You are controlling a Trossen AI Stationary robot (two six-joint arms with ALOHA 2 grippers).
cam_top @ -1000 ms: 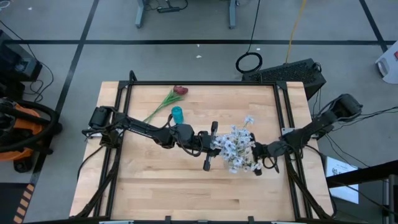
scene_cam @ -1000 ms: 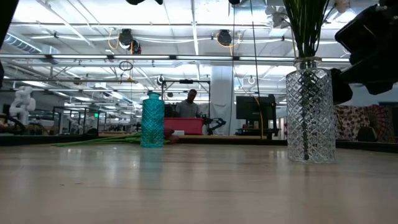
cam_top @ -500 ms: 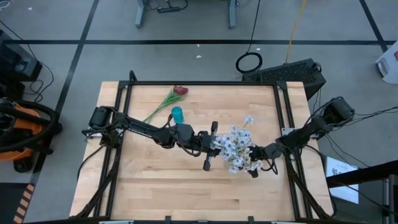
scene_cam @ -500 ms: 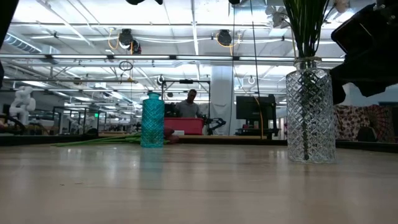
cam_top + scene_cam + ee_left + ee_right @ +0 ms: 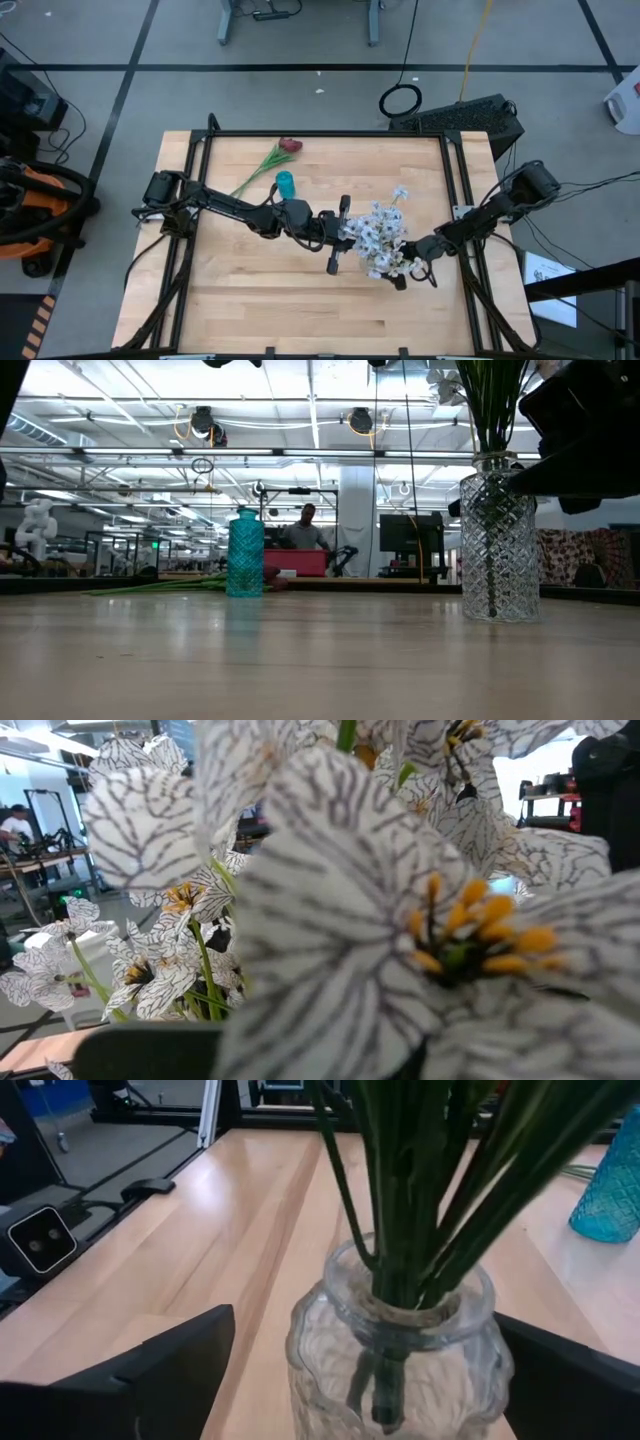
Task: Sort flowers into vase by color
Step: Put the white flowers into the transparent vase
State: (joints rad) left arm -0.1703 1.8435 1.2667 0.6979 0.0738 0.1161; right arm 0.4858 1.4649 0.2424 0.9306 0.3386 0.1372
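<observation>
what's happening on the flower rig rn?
Mid-sort. The white flowers already stand in the clear glass vase at centre-right of the table. The right gripper has its jaws open either side of that vase, not touching it. The left gripper sits right against the blossoms on the other side; its jaws can't be made out. The red flower lies flat near the far edge, beside the empty teal vase.

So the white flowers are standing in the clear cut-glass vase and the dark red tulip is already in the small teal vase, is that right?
Not quite. The high view shows the dark red tulip lying on the wooden table beside the small teal vase, not in it. The white flowers do stand in the clear cut-glass vase.
</observation>
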